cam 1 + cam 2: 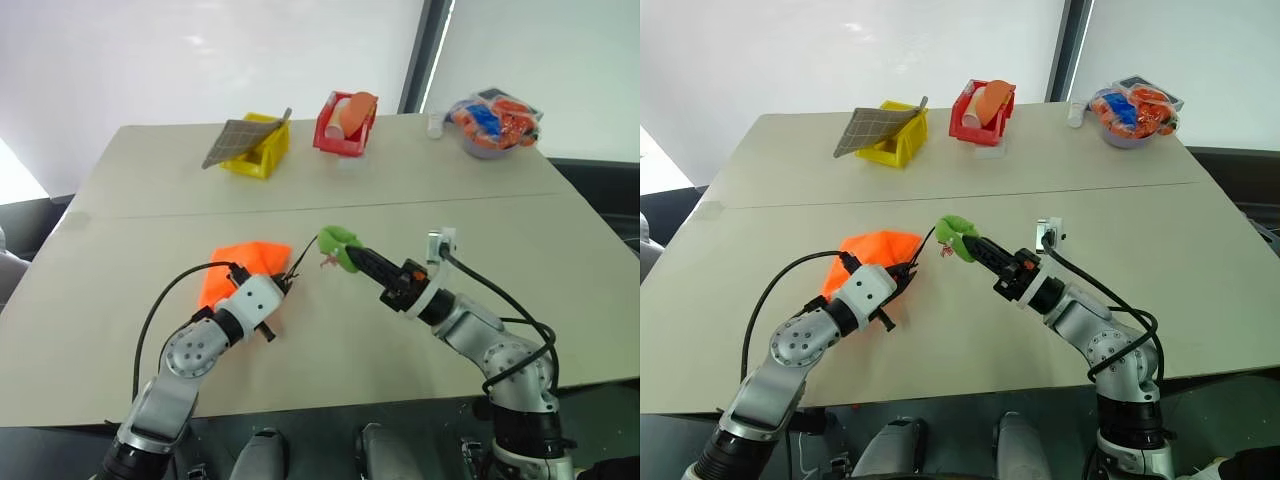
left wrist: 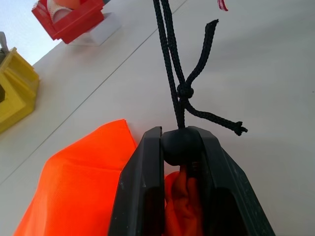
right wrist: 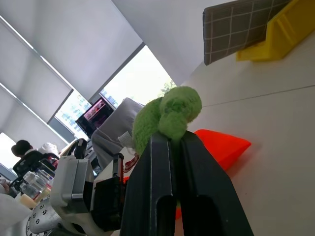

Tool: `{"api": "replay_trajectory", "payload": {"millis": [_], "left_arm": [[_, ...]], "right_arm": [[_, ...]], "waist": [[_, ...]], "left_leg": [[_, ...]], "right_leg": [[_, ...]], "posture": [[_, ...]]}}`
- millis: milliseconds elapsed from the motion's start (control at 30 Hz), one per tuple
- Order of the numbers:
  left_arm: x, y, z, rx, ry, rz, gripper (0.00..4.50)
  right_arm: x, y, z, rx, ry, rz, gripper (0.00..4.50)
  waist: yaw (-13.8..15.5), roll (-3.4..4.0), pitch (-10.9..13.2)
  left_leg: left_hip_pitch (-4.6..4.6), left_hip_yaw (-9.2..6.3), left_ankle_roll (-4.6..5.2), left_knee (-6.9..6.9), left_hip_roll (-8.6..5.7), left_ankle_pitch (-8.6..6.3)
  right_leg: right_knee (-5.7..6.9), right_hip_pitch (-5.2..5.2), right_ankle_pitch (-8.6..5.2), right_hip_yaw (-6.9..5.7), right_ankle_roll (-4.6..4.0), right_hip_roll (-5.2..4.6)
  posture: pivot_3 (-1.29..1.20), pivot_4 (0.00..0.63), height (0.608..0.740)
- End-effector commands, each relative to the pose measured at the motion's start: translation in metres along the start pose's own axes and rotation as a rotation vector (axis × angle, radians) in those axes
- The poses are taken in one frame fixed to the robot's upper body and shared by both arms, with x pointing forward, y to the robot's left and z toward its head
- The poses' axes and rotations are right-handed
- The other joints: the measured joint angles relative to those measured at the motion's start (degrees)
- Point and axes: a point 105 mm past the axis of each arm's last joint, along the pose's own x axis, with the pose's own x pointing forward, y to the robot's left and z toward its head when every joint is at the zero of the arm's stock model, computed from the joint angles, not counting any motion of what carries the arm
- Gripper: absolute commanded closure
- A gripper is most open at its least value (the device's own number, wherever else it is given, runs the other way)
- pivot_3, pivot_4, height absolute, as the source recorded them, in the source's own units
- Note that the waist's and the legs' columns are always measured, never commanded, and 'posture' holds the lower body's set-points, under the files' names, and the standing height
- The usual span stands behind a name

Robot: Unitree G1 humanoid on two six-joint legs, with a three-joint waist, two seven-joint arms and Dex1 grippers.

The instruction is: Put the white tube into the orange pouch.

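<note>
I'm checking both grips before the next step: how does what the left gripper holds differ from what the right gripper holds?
The left gripper is clamped on a round black cord stopper at the mouth of the orange pouch; the right gripper pinches a fuzzy green tag. The stopper sits low against the pouch on the table; the tag is lifted above it. Both belong to the same black cord, which runs between them.
</note>
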Motion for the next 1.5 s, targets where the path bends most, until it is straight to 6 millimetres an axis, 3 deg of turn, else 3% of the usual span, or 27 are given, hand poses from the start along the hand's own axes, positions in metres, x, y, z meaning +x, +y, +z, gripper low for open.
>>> {"api": "replay_trajectory", "payload": {"millis": [33, 167, 367, 600, 767, 867, 1000, 1133, 1200, 1500], "left_arm": [[-0.004, 0.008, 0.011, 0.022, -0.042, 0.030, 4.26], [-0.011, 0.008, 0.002, 0.033, -0.011, 0.011, 4.26], [-0.035, 0.004, -0.026, 0.072, 0.080, -0.080, 4.26], [-0.050, 0.022, -0.041, 0.052, 0.133, -0.033, 4.26], [-0.051, 0.023, -0.043, 0.051, 0.134, -0.039, 4.26], [-0.052, 0.018, -0.039, -0.035, 0.108, -0.067, 4.26], [-0.056, 0.010, -0.030, -0.147, 0.075, -0.123, 2.47], [-0.063, 0.016, -0.020, -0.255, 0.039, -0.121, 0.38], [-0.068, 0.020, -0.016, -0.295, 0.032, -0.128, 0.36], [-0.088, 0.033, 0.001, -0.456, 0.021, -0.165, 0.36]], "right_arm": [[0.002, 0.012, 0.007, -0.032, -0.021, 0.043, 4.50], [0.000, 0.004, 0.008, -0.044, -0.033, -0.001, 4.50], [-0.009, -0.041, 0.027, -0.057, -0.152, -0.235, 4.50], [-0.021, -0.080, 0.037, -0.034, -0.229, -0.444, 4.50], [-0.020, -0.085, 0.032, -0.052, -0.203, -0.477, 4.50], [-0.019, -0.084, 0.026, -0.054, -0.170, -0.474, 4.50], [-0.015, -0.075, 0.018, -0.066, -0.113, -0.419, 3.08], [-0.014, -0.072, 0.009, -0.103, -0.056, -0.410, 0.93], [-0.015, -0.069, 0.004, -0.118, -0.026, -0.394, 0.04], [-0.025, -0.052, -0.011, -0.217, 0.110, -0.271, 0.04]], "waist": [[0.01, 0.00, 0.00], [-0.05, 0.00, 0.00], [-0.10, 0.01, -0.01], [-0.11, 0.12, 0.04], [-0.13, 0.19, 0.03], [-0.18, 0.20, 0.02], [-0.25, 0.21, 0.02], [-0.23, 0.21, 0.02], [-0.28, 0.20, 0.02], [-0.16, 0.19, 0.02]], "left_leg": [[0.00, 0.00, 0.00, 0.00, 0.00, 0.00], [0.00, 0.00, 0.00, 0.00, 0.00, 0.00], [0.00, 0.00, 0.00, -0.01, 0.01, 0.00], [-0.01, 0.02, -0.01, -0.02, 0.01, -0.01], [-0.02, 0.02, 0.00, -0.03, 0.01, 0.00], [-0.01, 0.02, 0.00, -0.03, 0.01, 0.00], [-0.01, 0.02, 0.00, -0.03, 0.02, 0.00], [-0.01, 0.02, 0.00, -0.03, 0.02, 0.00], [0.00, 0.01, 0.00, -0.03, 0.02, -0.01], [-0.03, 0.02, 0.00, -0.01, 0.02, -0.01]], "right_leg": [[0.00, 0.00, 0.00, 0.00, 0.00, 0.00], [0.00, 0.00, 0.00, 0.00, 0.00, 0.00], [-0.01, -0.03, 0.00, 0.01, -0.01, -0.01], [-0.02, -0.06, 0.00, 0.01, -0.03, -0.03], [-0.02, -0.05, 0.00, 0.01, -0.03, -0.03], [-0.01, -0.05, 0.00, 0.01, -0.03, -0.02], [-0.01, -0.04, 0.00, 0.01, -0.03, -0.02], [-0.01, -0.05, 0.00, 0.01, -0.03, -0.02], [-0.01, -0.05, -0.01, 0.01, -0.02, -0.02], [-0.07, -0.05, -0.02, 0.01, -0.02, -0.04]], "posture": [[0.00, 0.150, 0.740], [0.00, 0.150, 0.740], [0.00, 0.150, 0.740], [0.00, 0.150, 0.740], [0.00, 0.150, 0.740], [0.00, 0.150, 0.740], [0.00, 0.150, 0.740], [0.00, 0.150, 0.740], [0.00, 0.150, 0.740], [0.00, 0.150, 0.740]]}}
